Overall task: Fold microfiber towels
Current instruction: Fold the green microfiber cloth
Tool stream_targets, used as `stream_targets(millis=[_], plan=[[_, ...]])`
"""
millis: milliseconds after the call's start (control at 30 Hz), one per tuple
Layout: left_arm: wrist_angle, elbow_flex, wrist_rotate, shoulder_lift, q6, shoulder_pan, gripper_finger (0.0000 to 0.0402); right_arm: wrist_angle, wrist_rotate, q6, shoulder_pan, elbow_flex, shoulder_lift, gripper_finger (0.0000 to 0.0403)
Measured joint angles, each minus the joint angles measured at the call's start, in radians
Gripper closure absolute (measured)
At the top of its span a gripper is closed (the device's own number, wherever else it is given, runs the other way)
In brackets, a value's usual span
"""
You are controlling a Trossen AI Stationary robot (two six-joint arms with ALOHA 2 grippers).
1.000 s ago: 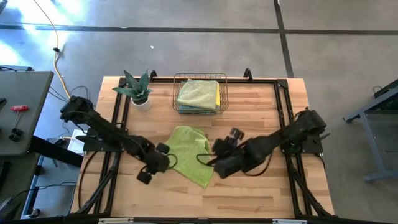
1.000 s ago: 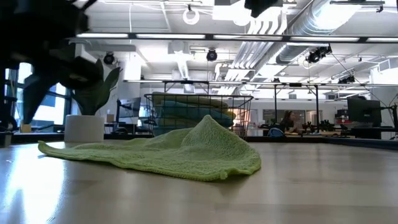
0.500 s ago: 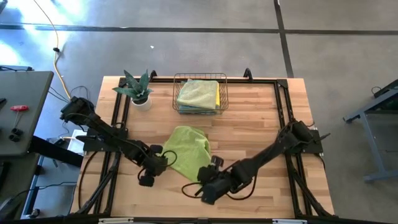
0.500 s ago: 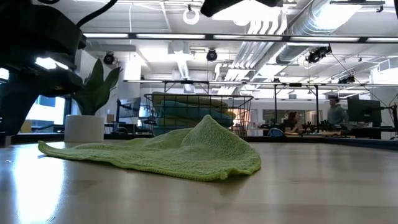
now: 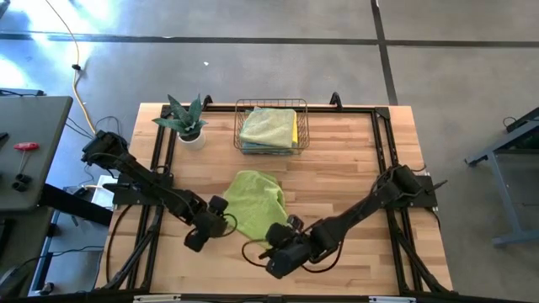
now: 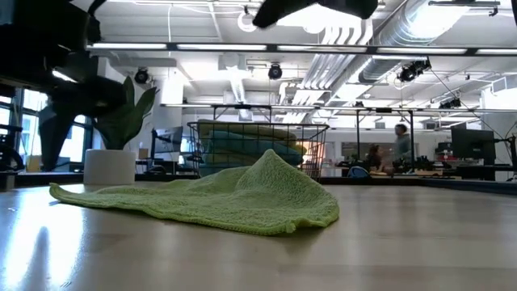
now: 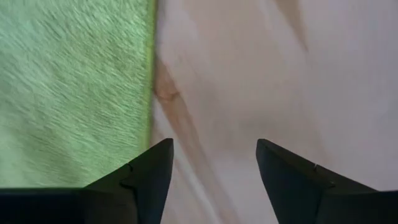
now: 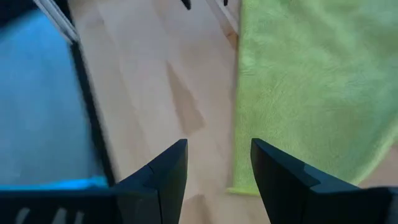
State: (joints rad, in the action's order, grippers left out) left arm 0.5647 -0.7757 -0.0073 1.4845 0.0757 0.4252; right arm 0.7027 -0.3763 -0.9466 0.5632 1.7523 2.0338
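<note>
Low view shows a fuzzy lime green towel lying rumpled, peaked in the middle, on the pale wood table; no writing is readable. Left gripper and right gripper both stand open and empty beside the towel's edges.

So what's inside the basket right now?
The basket holds stacked towels: pale green on top, a yellow edge beside it. Lower layers are blue-teal.
</note>
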Motion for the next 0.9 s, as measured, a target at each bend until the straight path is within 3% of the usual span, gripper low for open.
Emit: stream_targets(millis=[200, 533, 900], plan=[[0.006, 0.000, -0.047, 0.000, -0.151, 0.000, 0.0183, -0.021, -0.030, 0.197, 0.033, 0.000, 0.097, 0.0236], [0.001, 0.011, -0.132, 0.000, -0.278, -0.009, 0.0183, -0.089, -0.052, 0.223, 0.055, 0.000, 0.199, 0.0236], [-0.020, 0.011, -0.115, 0.003, -0.289, -0.141, 0.0183, -0.008, -0.035, 0.294, 0.050, 0.000, 0.224, 0.0236]])
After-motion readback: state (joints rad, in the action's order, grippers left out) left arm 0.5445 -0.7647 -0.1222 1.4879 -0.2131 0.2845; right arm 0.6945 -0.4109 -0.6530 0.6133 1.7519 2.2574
